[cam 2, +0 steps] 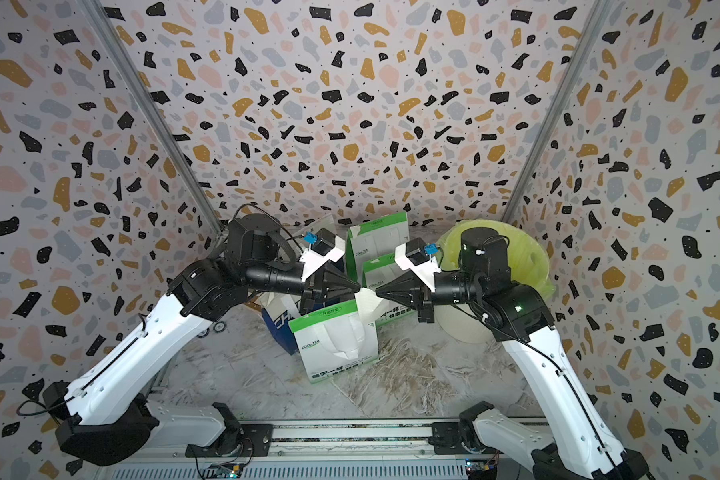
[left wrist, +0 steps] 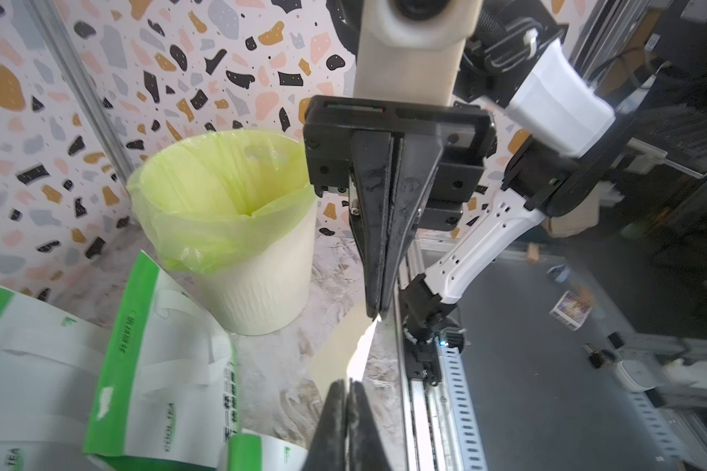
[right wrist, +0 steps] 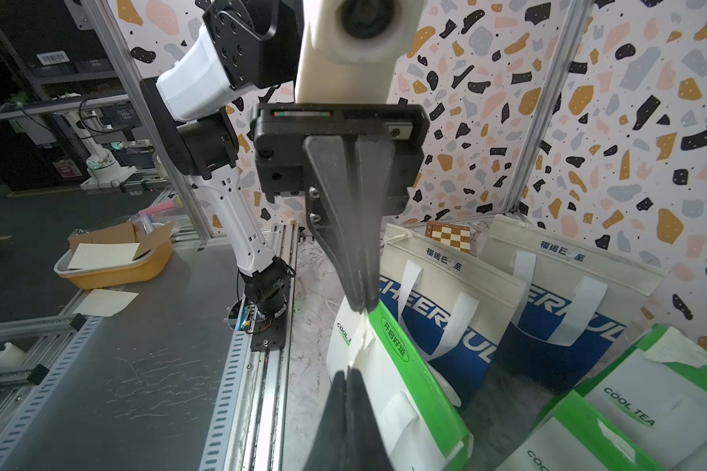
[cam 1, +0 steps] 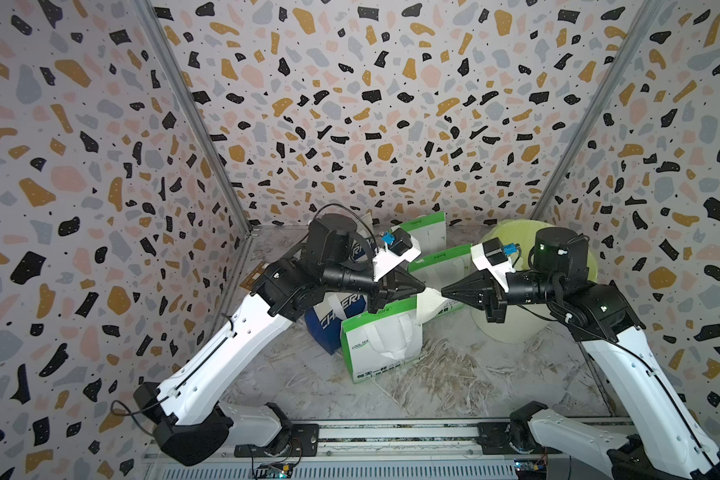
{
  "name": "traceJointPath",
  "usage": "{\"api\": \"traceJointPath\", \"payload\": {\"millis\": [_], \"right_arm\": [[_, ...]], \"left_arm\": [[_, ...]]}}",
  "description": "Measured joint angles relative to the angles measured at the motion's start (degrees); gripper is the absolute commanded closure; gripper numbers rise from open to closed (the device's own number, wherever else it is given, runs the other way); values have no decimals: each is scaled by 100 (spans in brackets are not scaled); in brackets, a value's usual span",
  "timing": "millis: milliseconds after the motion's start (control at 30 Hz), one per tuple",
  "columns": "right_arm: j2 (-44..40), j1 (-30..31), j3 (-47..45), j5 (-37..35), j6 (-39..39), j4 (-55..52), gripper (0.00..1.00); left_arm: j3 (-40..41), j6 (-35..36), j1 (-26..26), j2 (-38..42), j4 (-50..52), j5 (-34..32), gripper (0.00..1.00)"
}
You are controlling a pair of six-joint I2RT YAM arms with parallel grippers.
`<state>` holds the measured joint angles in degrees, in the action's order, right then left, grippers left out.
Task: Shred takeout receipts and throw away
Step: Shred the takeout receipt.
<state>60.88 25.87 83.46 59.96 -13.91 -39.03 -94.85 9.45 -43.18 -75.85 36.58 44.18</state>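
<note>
The left gripper point(cam 1: 423, 286) and the right gripper point(cam 1: 443, 291) meet almost tip to tip above the middle of the marbled surface point(cam 1: 454, 374). Each reaches in roughly level from its own side. A takeout receipt point(cam 1: 432, 304) spans the small gap between them. It is a cream-white slip that droops just under the tips, over the far right corner of the near green-and-white bag point(cam 1: 381, 345).

In the left wrist view the right gripper point(left wrist: 378, 312) has its fingers pressed flat together on one end of the takeout receipt point(left wrist: 341, 350). The other end runs into the thin slit between the left gripper's own fingertips point(left wrist: 332, 407). From the right wrist view the left gripper point(right wrist: 362, 306) shows its fingers slightly open at the tips, not pinched on the paper. So only the right gripper's end is clamped and the takeout receipt is held in the air.

A blue-and-white bag point(cam 1: 325, 324) stands just left of the near green-and-white bag. Two more green-and-white bags point(cam 1: 427, 232) stand farther back. A pale trash bin point(cam 1: 501, 328) with a yellow-green liner point(cam 1: 497, 230) stands at the far right, behind the right arm. In the right wrist view another cream slip point(right wrist: 674, 348) lies on the grey surface by the yellow basket.
</note>
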Motion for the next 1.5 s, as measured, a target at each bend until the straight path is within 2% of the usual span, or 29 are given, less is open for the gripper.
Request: {"api": "traceJointPath", "payload": {"millis": [100, 300, 833, 967, 1133, 1267, 1367, 1500], "right_arm": [[44, 0, 0, -39, 212, -4, 100], [70, 0, 0, -63, 505, 4, 100], [70, 0, 0, 0, 931, 221, 100], [70, 0, 0, -15, 988, 234, 100], [70, 0, 0, -92, 1043, 267, 100], [70, 0, 0, -262, 1128, 334, 100], [68, 0, -22, -367, 1235, 472, 90], [68, 33, -59, -442, 1307, 586, 87]], "left_arm": [[39, -7, 0, 4, -90, -101, 31], [149, 0, 0, 13, -385, -208, 32], [146, 195, -164, -92, -487, -96, 66], [146, 205, -195, -120, -496, -90, 78], [146, 195, -216, -120, -503, -85, 100], [149, 192, -229, -120, -544, -96, 100], [146, 188, -229, -120, -586, -98, 100], [149, 186, -232, -120, -590, -96, 100]]}}
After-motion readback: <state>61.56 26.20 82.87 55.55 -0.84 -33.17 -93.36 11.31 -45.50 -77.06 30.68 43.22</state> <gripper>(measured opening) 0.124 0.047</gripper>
